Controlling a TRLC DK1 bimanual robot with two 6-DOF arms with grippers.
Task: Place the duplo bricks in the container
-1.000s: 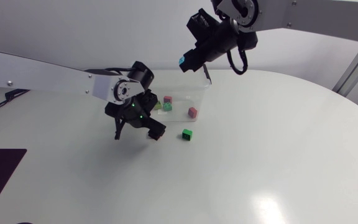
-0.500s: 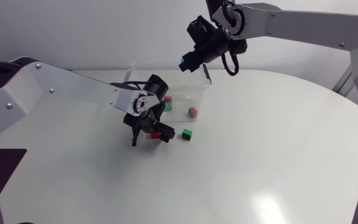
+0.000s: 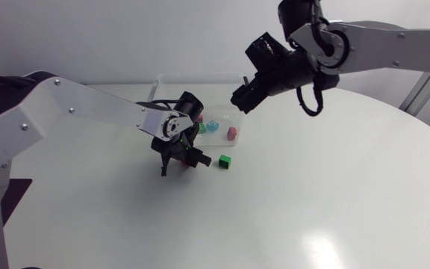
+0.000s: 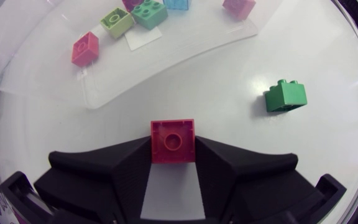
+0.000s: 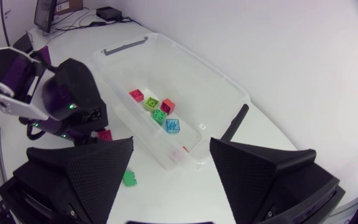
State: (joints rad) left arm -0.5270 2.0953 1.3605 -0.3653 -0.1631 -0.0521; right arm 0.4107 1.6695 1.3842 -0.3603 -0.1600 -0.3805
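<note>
Since a second ago the right hand (image 5: pixel 171 165) has swung clear of the container (image 3: pixel 200 75), its fingers wide apart and empty, and a blue brick (image 5: pixel 173 126) now lies inside. Just outside the wall, the red brick (image 4: pixel 173 142) is pinched by the left hand (image 4: pixel 173 155) at its fingertips. So shallow a grip could let it slip or clip the wall. A green brick (image 4: pixel 286 96) lies nearby on the smooth white counter (image 3: pixel 312 194).

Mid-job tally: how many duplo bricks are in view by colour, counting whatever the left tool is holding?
Red to pink bricks: 4, counting the red brick in the left tool
Dark green bricks: 2
Lime brick: 1
Blue brick: 1
Total: 8
</note>
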